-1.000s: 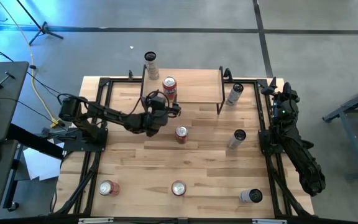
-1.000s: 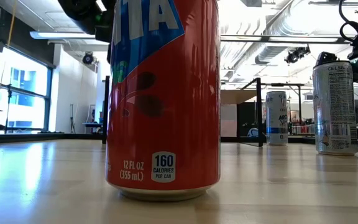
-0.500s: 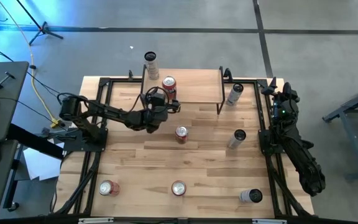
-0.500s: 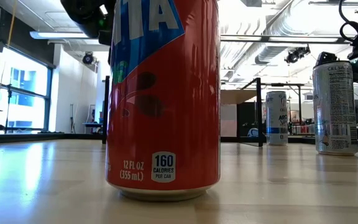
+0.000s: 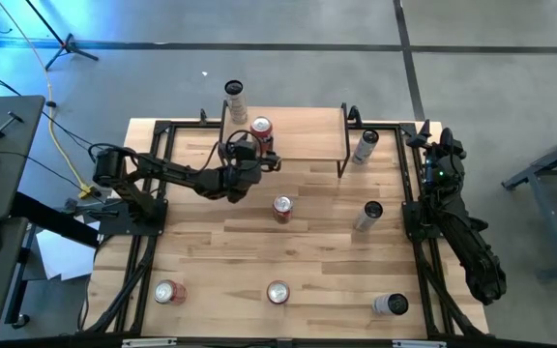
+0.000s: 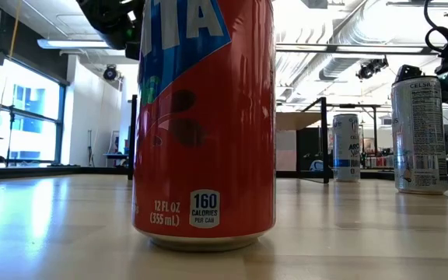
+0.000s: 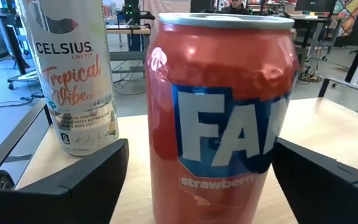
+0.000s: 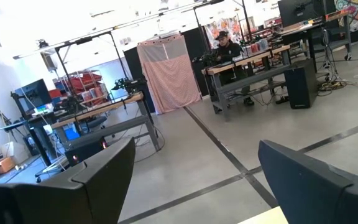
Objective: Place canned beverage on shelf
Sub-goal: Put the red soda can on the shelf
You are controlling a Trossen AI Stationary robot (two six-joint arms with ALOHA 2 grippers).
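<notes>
Strawberry Fanta can [image 7: 222,112] upright on shelf [image 5: 303,135], upper centre of high view. Left pincer [image 7: 197,180] spread around it, only the left pad clear of wall. Judged rigid, slick, thin-walled: grip mid-body.

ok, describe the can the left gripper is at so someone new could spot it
Find the low wooden-topped shelf on thin black legs at the table's far edge. On its left part stands a red Fanta strawberry can, between the open fingers of the left gripper. Its neighbour, the white Celsius can, is slimmer and taller.
</notes>
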